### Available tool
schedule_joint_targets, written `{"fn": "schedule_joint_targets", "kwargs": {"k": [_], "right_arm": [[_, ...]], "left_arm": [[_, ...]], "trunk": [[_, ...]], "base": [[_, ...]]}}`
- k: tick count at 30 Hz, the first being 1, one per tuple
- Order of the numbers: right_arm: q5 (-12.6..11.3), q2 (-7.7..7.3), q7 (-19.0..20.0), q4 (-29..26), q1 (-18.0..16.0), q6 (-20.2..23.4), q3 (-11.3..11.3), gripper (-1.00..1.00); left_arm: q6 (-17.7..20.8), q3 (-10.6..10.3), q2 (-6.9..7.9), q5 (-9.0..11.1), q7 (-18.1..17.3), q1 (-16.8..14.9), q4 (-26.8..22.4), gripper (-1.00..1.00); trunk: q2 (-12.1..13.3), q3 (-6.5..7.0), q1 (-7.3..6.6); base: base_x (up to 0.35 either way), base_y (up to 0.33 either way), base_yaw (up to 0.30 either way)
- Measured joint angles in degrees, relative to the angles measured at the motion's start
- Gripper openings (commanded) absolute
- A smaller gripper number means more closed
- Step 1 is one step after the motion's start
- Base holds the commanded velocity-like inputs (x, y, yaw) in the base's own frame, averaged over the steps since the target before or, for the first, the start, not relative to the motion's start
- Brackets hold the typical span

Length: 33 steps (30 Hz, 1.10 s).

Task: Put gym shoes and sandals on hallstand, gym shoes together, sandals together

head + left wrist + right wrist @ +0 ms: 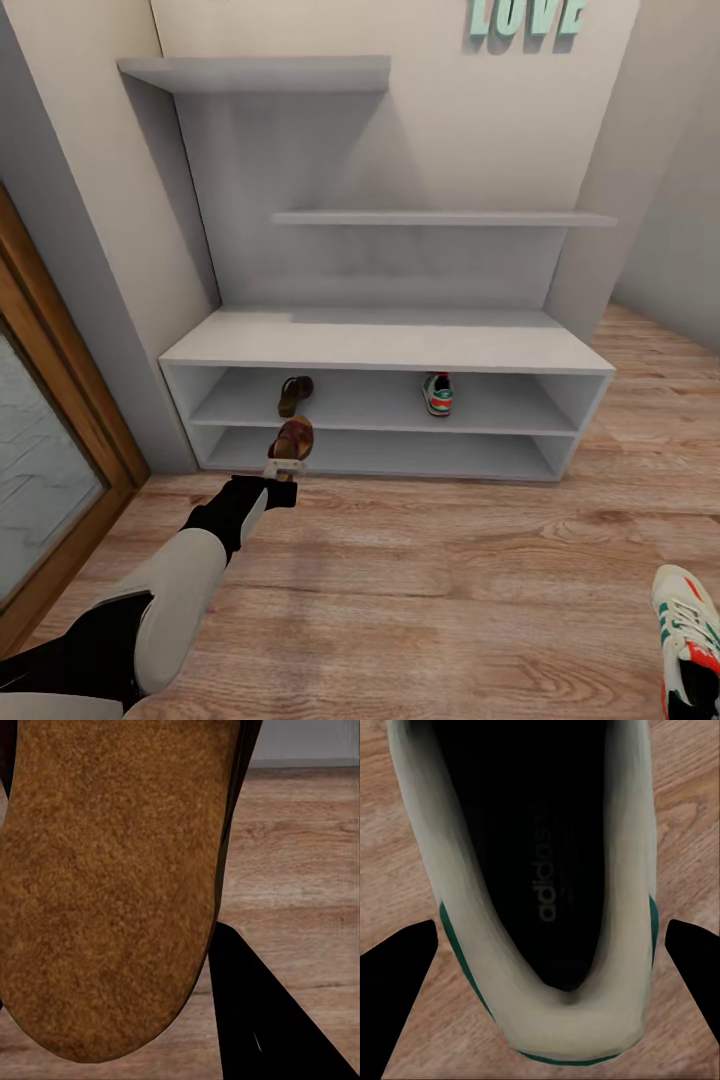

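Observation:
My left gripper point(284, 464) is shut on a brown sandal point(292, 438), held toe-forward just in front of the hallstand point(385, 340) at its lower shelf. The sandal's suede sole point(105, 885) sits close in the left wrist view, with one dark finger point(262, 1020) beside it. A second sandal point(295, 395) and one gym shoe point(437, 393) rest well apart on the upper low shelf. The other gym shoe point(685, 620) is held above the corridor floor point(450, 580) at the lower right. My right gripper point(551, 945) is shut on that shoe's heel point(547, 870).
A wood-framed glass door point(50, 470) stands at the left beside the rack. Two staggered wall shelves point(440, 217) hang above the bench top. Mint letters point(525, 18) are on the wall, and a grey wall point(660, 200) closes the right side.

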Motion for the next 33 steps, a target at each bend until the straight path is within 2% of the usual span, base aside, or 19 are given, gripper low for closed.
{"fn": "schedule_joint_targets", "kwargs": {"k": [4, 8, 23, 33], "right_arm": [[-0.01, 0.26, -0.01, 0.00, 0.00, 0.00, -0.10, -1.00], [-0.04, 0.30, -0.02, 0.00, 0.00, -0.05, -0.26, -1.00], [-0.14, 0.01, -0.02, 0.01, 0.00, -0.06, -0.42, -1.00], [0.02, -0.13, -0.02, 0.00, 0.00, -0.06, -0.25, -1.00]], "left_arm": [[-0.04, 0.00, -0.05, -0.01, -0.11, -0.02, -0.03, -1.00], [-0.03, 0.01, -0.07, -0.01, -0.13, -0.10, -0.03, -1.00], [-0.05, 0.00, -0.06, -0.03, 0.04, -0.39, -0.04, -1.00], [-0.16, 0.00, -0.02, -0.01, 0.10, -0.44, -0.12, -1.00]], "trunk": [[0.00, 0.00, 0.00], [-1.59, -0.72, 0.87], [-1.83, -5.16, 1.28], [-1.83, -5.64, 1.28]], "base": [[0.000, 0.000, 0.000], [0.000, 0.000, 0.000], [0.000, 0.000, 0.000], [0.000, 0.000, 0.000]]}}
